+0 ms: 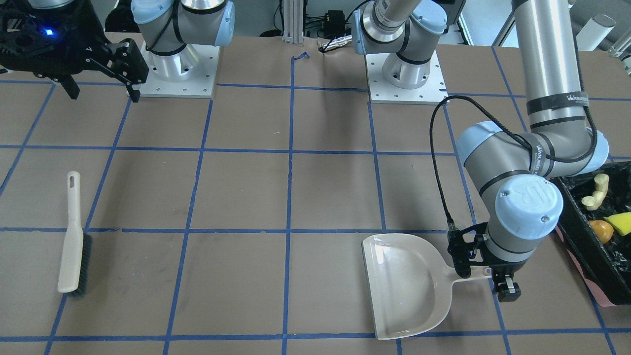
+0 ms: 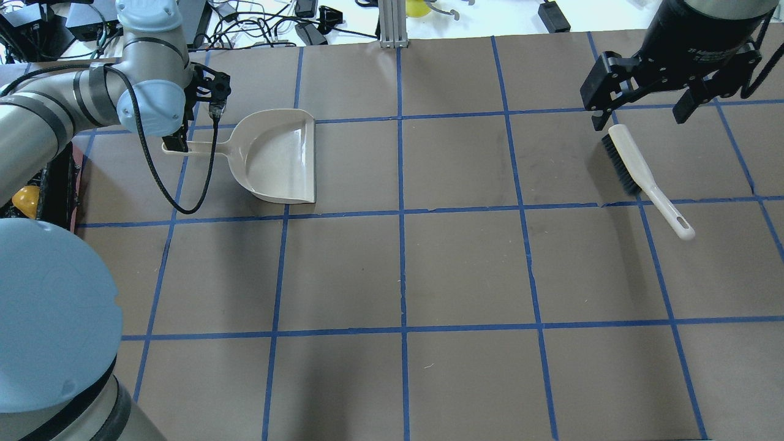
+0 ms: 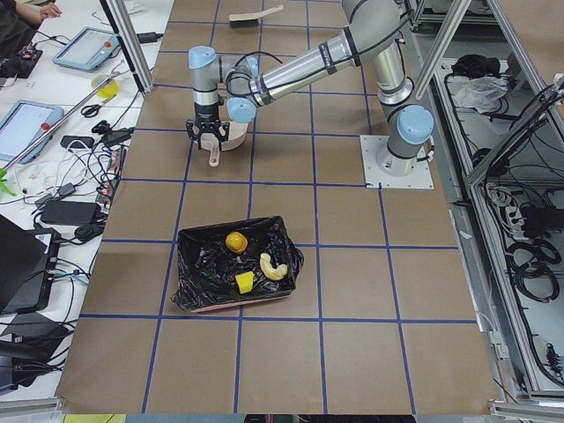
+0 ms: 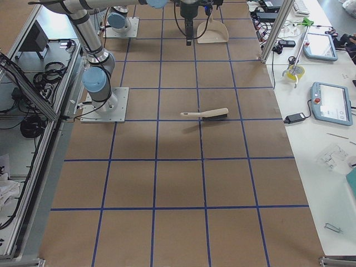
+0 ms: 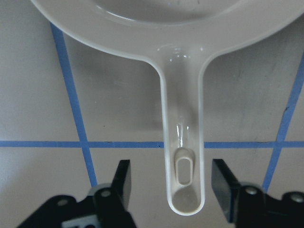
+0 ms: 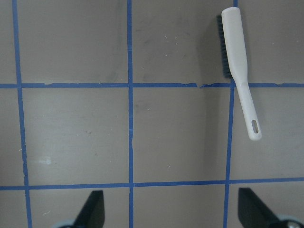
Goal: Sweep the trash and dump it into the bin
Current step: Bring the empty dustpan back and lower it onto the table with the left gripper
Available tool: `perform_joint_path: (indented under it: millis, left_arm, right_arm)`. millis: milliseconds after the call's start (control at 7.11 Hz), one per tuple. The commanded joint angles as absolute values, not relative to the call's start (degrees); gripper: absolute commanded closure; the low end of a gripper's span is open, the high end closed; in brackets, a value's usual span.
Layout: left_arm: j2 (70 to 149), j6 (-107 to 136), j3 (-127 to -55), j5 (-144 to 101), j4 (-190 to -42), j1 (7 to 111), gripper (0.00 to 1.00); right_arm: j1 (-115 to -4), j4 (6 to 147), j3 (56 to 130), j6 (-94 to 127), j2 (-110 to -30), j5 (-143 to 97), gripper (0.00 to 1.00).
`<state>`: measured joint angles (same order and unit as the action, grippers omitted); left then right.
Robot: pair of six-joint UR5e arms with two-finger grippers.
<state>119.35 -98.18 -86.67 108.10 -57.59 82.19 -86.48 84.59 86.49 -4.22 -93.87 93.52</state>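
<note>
Trash [image 1: 600,230] sits in the bin [image 1: 579,241] at the right edge of the front view; I see the left gripper [image 5: 172,184] spread wide, straddling but not touching the dustpan handle [image 5: 180,118], whose long axis runs straight up the wrist frame from it.

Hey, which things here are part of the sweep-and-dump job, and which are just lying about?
Job: dustpan, brush, bin, and the trash in it: potato-like lump, sponge, croissant piece.
Lying about: tablet on the side bench, cables beyond the table edge.
</note>
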Motion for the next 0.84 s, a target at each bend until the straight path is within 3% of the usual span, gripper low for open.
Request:
perform_joint_path:
  millis: [0, 703]
  left_arm:
    - [117.0, -97.6, -86.7, 109.9, -56.8, 82.4, 0.00]
    - [107.1, -84.4, -87.3, 109.1, -72.1, 85.9, 0.04]
  right_arm:
    - [-86.5, 84.6, 86.5, -4.2, -93.9, 93.5, 0.00]
    - [-86.4, 83.9, 86.4, -4.1, -94.4, 94.2, 0.00]
